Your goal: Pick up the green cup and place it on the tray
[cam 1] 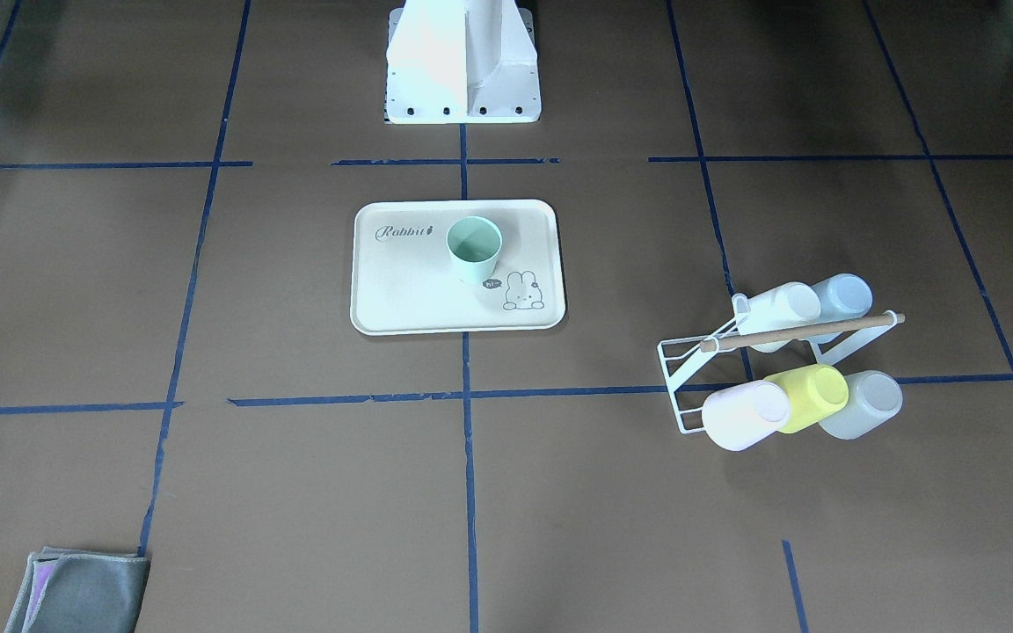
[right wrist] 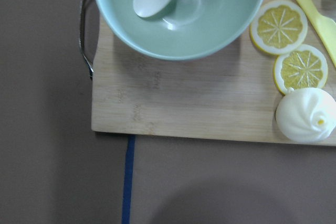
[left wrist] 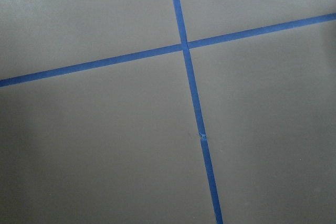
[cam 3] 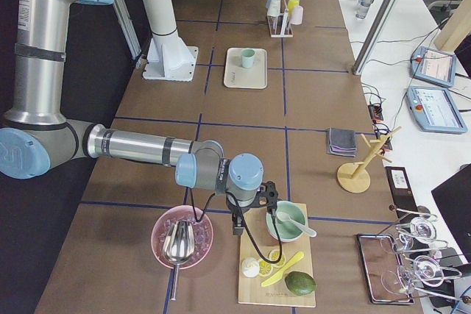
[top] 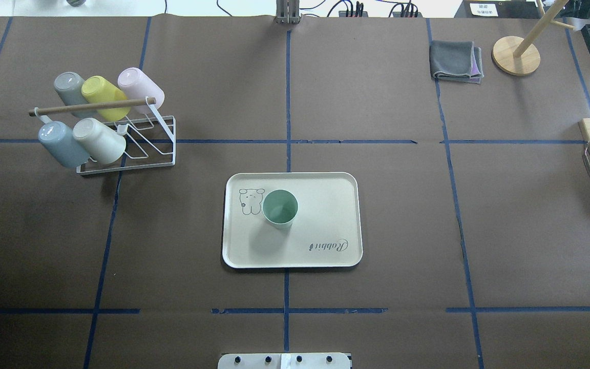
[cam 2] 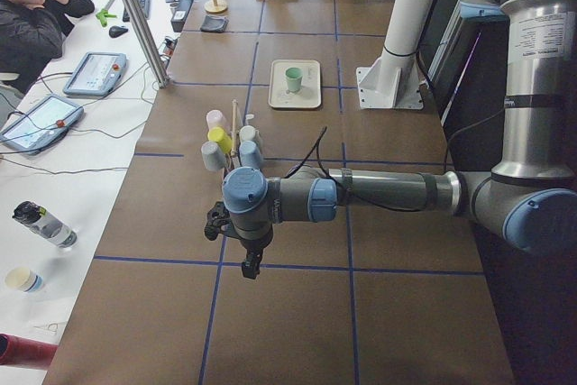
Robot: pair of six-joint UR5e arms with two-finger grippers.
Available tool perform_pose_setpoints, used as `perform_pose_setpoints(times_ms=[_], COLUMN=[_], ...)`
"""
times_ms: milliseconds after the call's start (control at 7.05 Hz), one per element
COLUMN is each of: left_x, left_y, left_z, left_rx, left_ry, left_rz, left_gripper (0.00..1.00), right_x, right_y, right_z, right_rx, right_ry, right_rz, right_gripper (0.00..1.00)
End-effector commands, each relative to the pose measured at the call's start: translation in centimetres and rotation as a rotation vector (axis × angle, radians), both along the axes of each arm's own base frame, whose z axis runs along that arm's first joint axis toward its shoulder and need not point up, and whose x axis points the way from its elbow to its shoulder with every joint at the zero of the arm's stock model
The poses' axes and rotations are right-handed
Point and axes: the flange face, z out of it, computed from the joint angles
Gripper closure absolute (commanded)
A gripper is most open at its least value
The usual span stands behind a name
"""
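The pale mint-green cup [cam 1: 474, 249] stands upright on the cream Rabbit tray [cam 1: 401, 299] in the middle of the table, beside the rabbit drawing. Both also show in the overhead view: the cup [top: 280, 207], the tray [top: 325, 220]. My left gripper [cam 2: 250, 268] hangs over bare table at the robot's left end, far from the tray; I cannot tell whether it is open or shut. My right gripper [cam 3: 237, 227] hangs above a wooden board at the right end; I cannot tell its state. Neither gripper shows in the front or overhead views.
A white wire rack [top: 141, 154] with several pastel cups stands on the robot's left. A grey cloth [top: 455, 61] and a wooden stand [top: 515, 55] sit far right. The wooden board [right wrist: 199, 108] carries a mint bowl [right wrist: 181, 14], lemon slices and a yellow utensil. A pink bowl [cam 3: 182, 237] sits beside it.
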Motion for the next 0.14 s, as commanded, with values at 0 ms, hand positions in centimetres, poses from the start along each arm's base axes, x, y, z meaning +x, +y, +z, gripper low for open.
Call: perform_pose_setpoints(times_ms=[0], left_x=[0.04], left_y=[0.14], left_z=[0.62], left_rx=[-0.013], left_ry=[-0.004], left_rz=[0.001], left_gripper=[0.0], right_x=[0.06], right_y=[0.3], right_z=[1.8], right_rx=[-0.038], right_ry=[0.005], right_rz=[0.003], right_gripper=[0.0])
